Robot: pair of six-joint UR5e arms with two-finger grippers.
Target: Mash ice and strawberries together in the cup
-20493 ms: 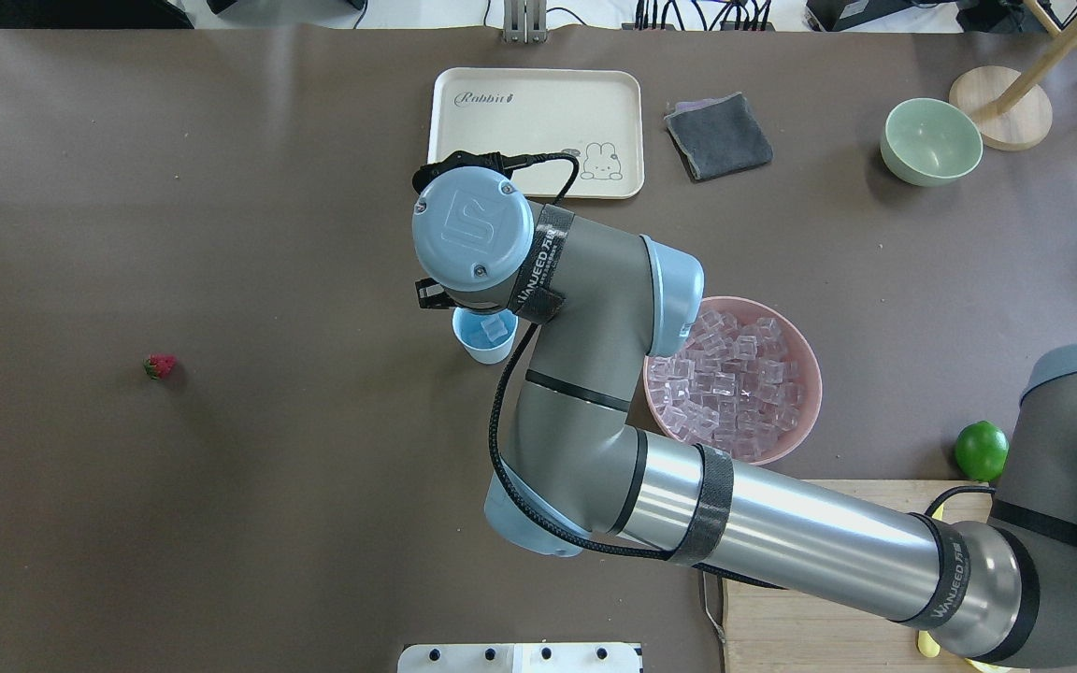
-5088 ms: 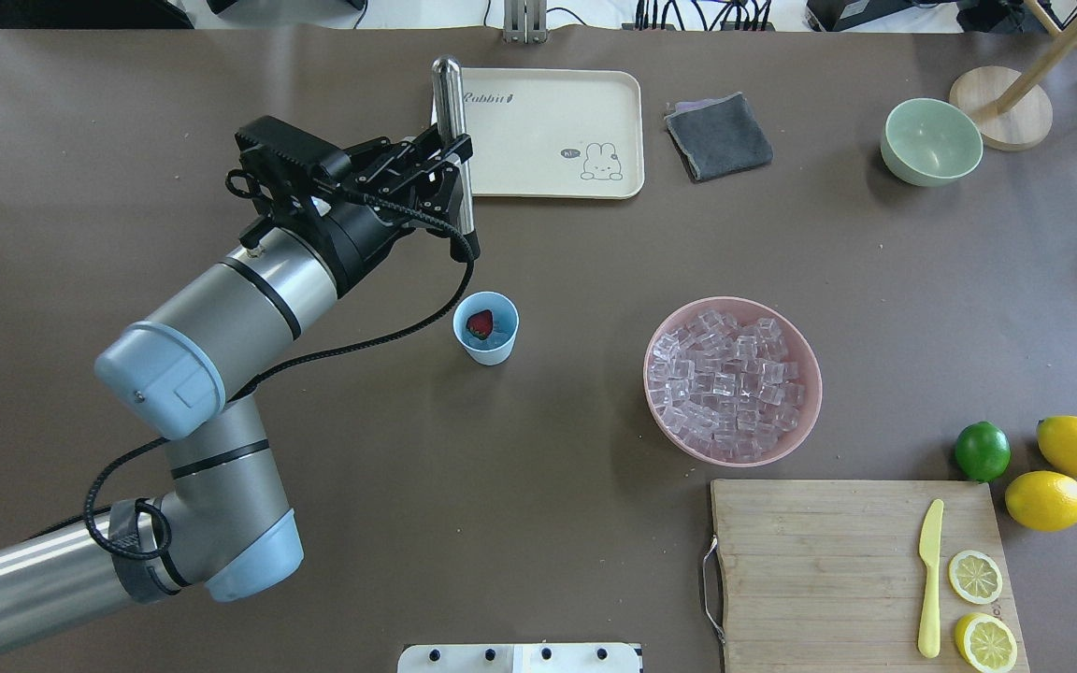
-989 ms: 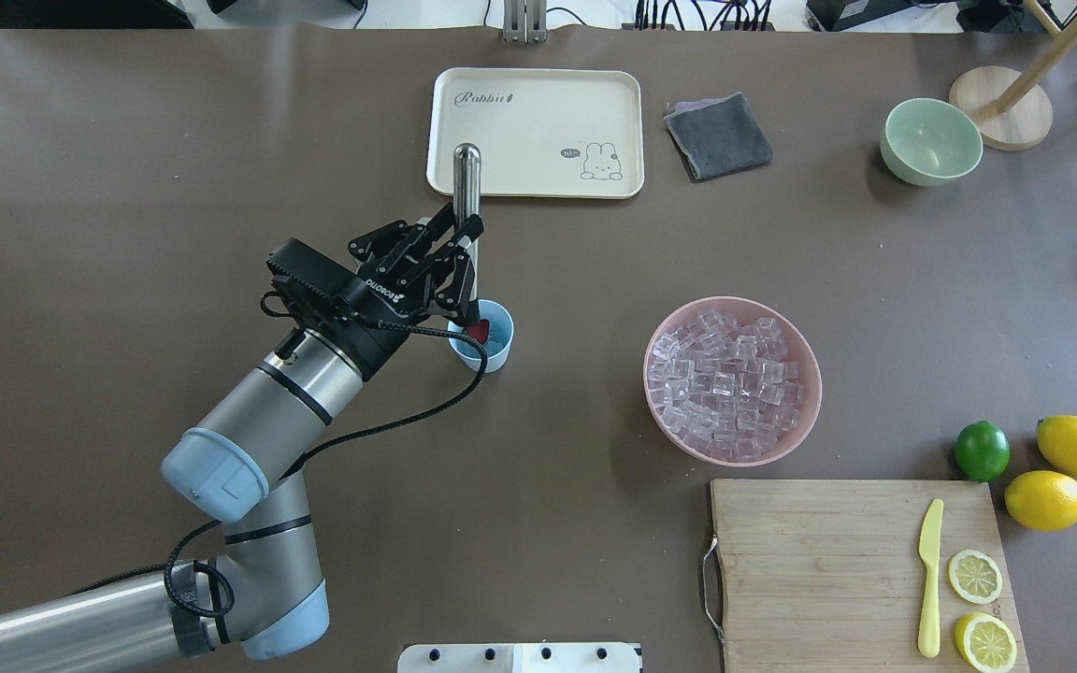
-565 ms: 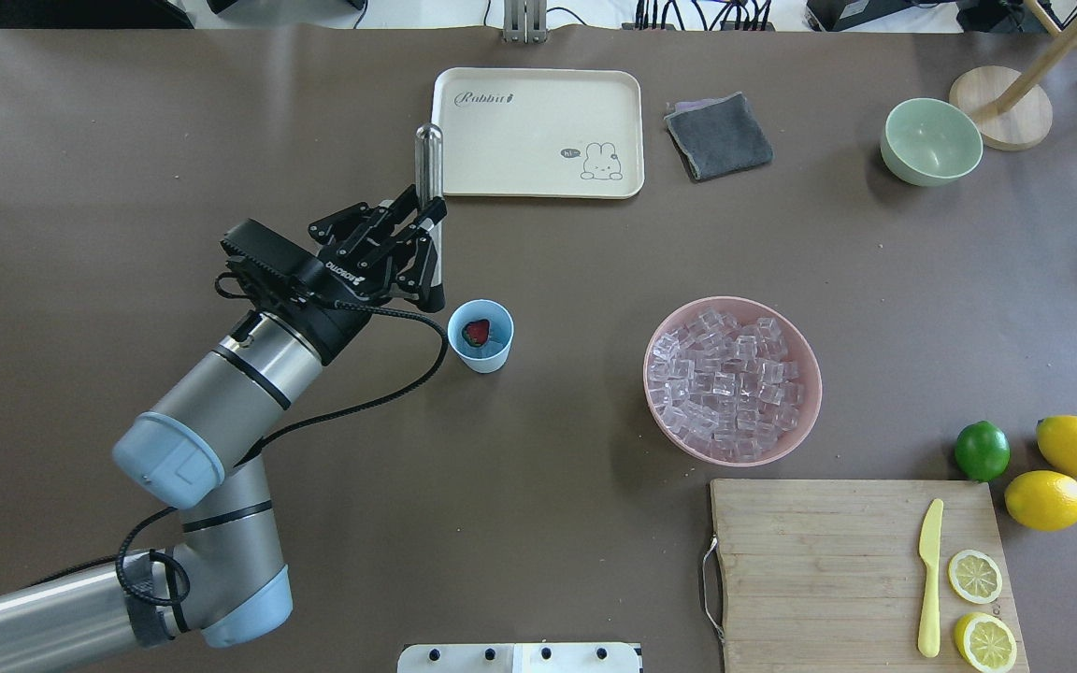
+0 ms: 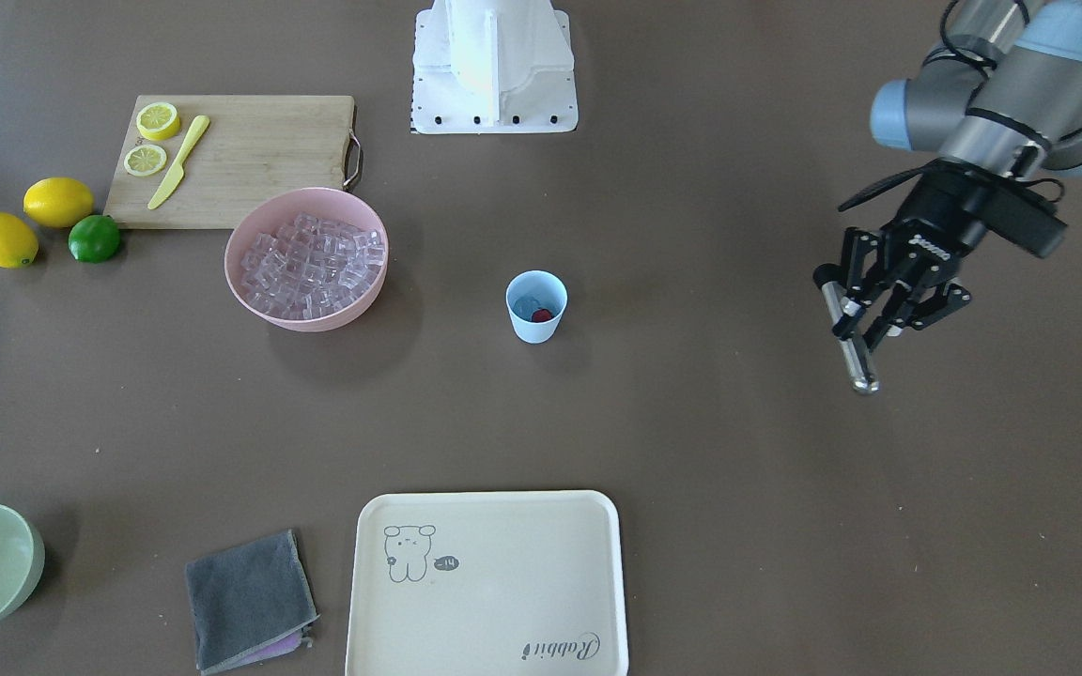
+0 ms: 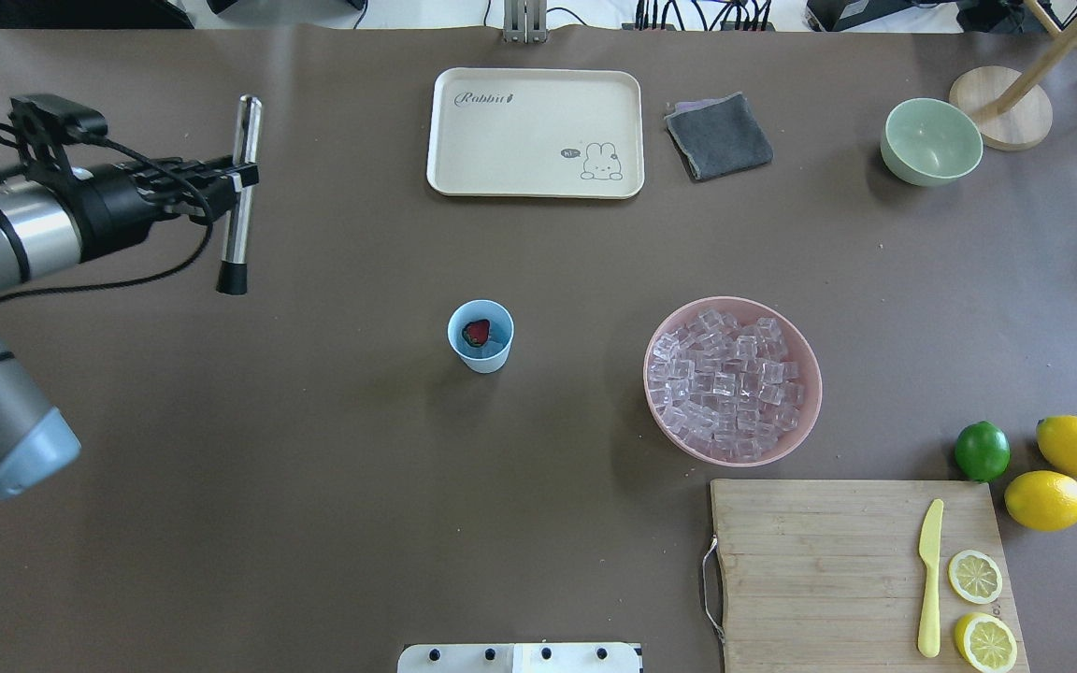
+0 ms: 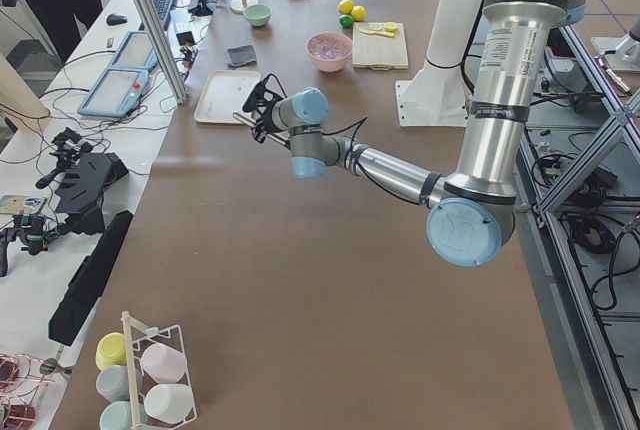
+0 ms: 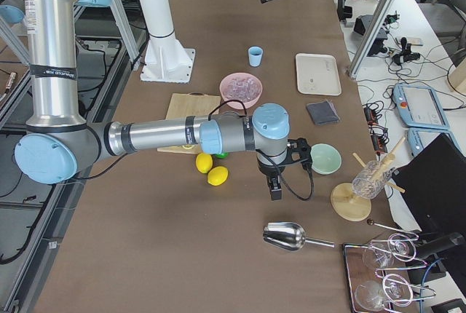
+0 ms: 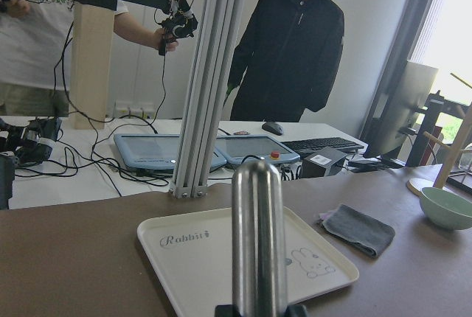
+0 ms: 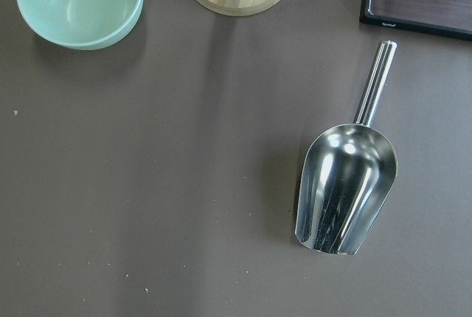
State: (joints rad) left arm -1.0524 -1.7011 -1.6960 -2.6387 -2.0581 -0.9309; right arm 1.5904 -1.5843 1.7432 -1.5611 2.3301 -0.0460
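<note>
Well to the left of the small light blue plastic cup (image 6: pixel 497 361) in the overhead view, the left end effector (image 6: pixel 237 178) is clamped on a silver metal rod with a black tip (image 6: pixel 236 234). One red strawberry (image 6: pixel 476 333) lies inside the cup. Clear ice cubes (image 6: pixel 730 379) fill the big pink bowl (image 6: pixel 814 374) to the cup's right. Whether the right end effector (image 8: pixel 276 192) is open or closed cannot be told.

Polished metal muddler (image 9: pixel 258 236), matt plastic cup (image 5: pixel 535 328)
</note>
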